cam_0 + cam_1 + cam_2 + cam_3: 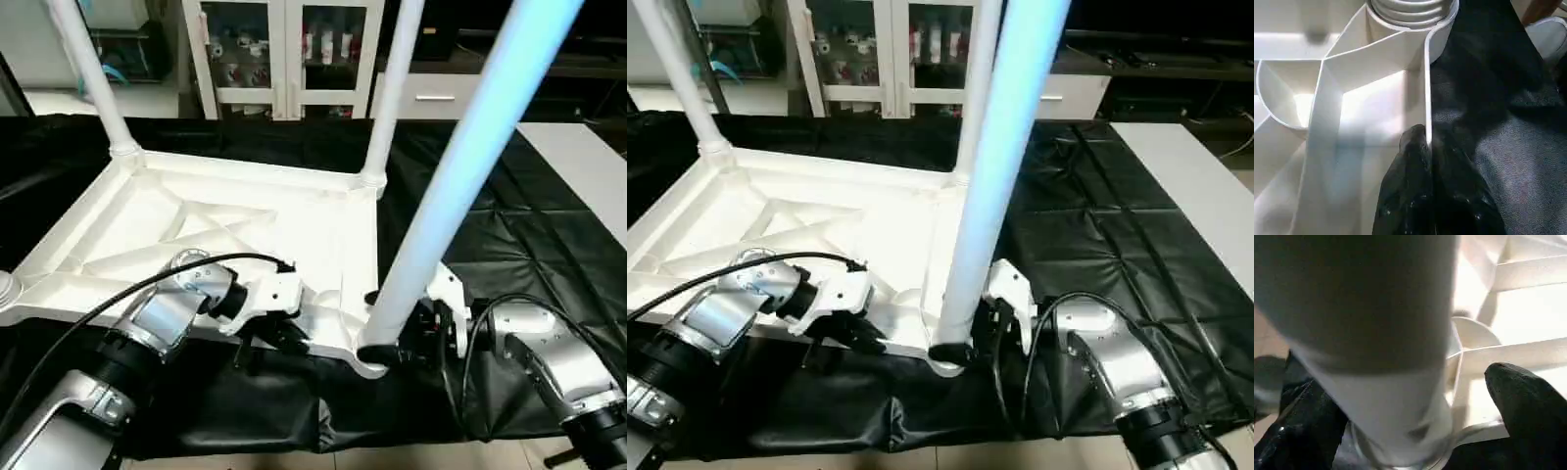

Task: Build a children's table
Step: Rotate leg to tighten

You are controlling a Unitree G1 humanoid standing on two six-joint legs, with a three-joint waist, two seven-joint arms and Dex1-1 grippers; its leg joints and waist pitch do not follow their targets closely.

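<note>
- Right tool: sitting at the base of the near leg, one black finger on each side of the tube in the right wrist view. The fingers are bracketing the leg just above the corner socket; I judge them to be closing on it, though actual contact is hard to confirm.
- Left tool: gripping the near edge wall of the table top, just beside that same socket. In the left wrist view the black fingers are pinching the thin rim, one on each side.
- Table top: lying upside down on the black-covered surface, ribbed underside facing up.
- Legs standing so far: far leg at the corner farthest from the near socket along the left side; second far leg at the corner directly beyond the near socket; both are rising upright from their sockets.
- Near leg: standing in the near socket, leaning slightly in the head views. Whether it is seated fully home cannot be told.
- Fourth corner: lying well apart from the near socket, along the near edge on the robot's left; no leg is standing in it.
- Progress, as a judgement: two legs are fitted, a third is being seated, and one is left, so the build is past halfway.
- White cabinet: standing beyond the surface, behind the second far leg; not part of the job.
</note>
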